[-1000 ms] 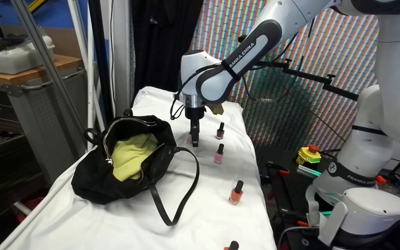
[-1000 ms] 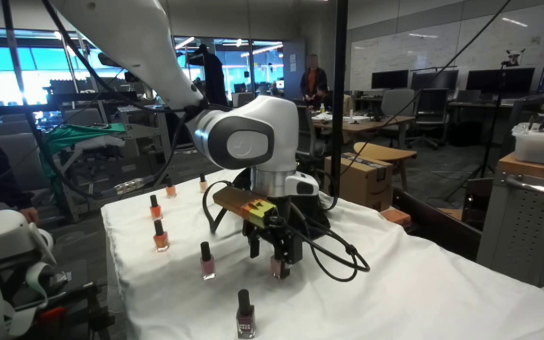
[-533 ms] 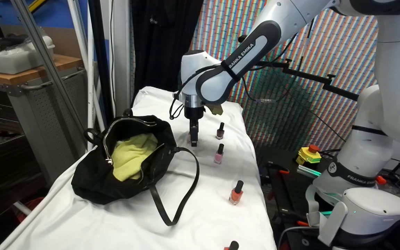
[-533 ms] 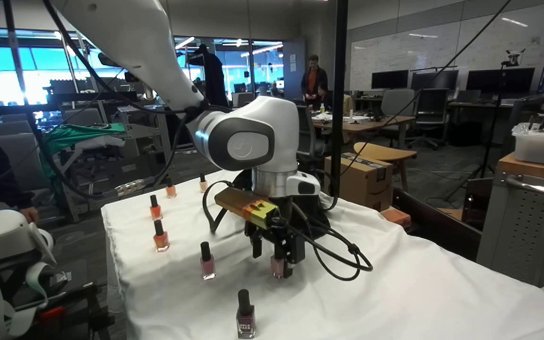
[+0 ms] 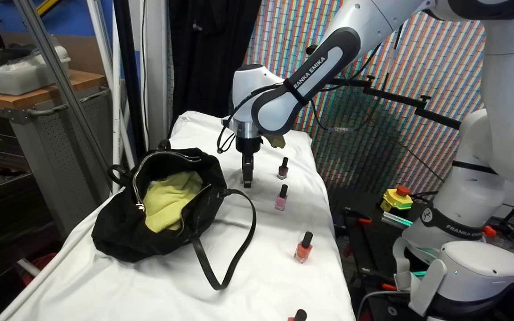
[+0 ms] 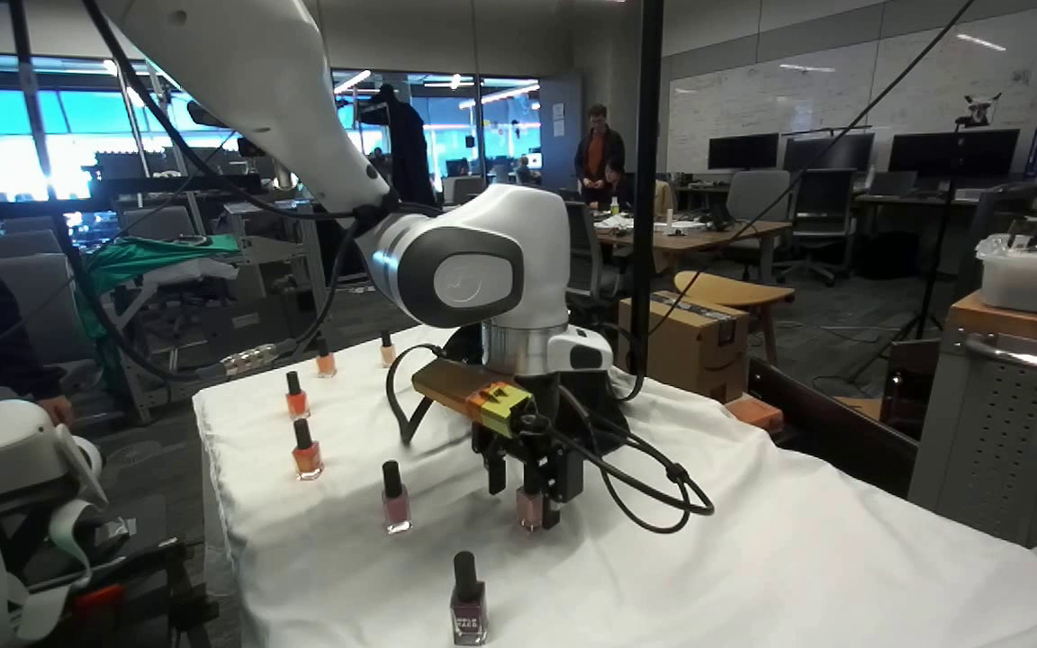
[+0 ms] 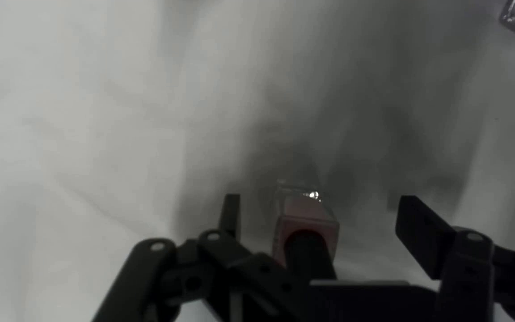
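The black two-fingered robot gripper (image 7: 318,212) stands, jaws parted, on either side of an upright, black-capped, square pink glass bottle (image 6: 528,511) I see on the white cloth (image 5: 270,285) near the open black fabric handbag (image 5: 123,236).

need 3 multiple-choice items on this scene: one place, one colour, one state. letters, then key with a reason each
1. Where is the yellow-green cloth?
A) on the floor
B) inside the black bag
C) draped over the robot's arm

2. What colour is the bottle nearest the gripper?
A) green
B) blue
C) pink

3. How do the gripper's jaws stand?
A) apart, with that bottle between them
B) shut on that bottle
C) shut, with nothing between them

Key:
1 B: an exterior view shows the cloth through the bag's open mouth.
2 C: its glass body shows pink in the wrist view and an exterior view.
3 A: the wrist view shows a gap on each side of the bottle.
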`<action>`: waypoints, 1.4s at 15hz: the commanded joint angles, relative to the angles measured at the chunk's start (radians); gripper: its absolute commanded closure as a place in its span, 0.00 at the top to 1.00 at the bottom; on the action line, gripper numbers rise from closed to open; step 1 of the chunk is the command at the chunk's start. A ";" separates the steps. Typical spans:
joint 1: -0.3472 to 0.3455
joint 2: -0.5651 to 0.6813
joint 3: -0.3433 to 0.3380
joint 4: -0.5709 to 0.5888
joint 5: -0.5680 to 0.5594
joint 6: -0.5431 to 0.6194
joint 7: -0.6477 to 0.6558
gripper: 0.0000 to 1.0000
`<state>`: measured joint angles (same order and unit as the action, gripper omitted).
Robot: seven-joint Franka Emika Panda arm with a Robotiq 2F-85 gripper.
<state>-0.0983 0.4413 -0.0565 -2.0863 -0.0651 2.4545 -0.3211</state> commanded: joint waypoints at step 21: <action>0.095 -0.178 0.007 0.103 -0.100 -0.186 0.193 0.21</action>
<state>-0.0420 0.3308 -0.0547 -2.0259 -0.1137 2.3635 -0.2036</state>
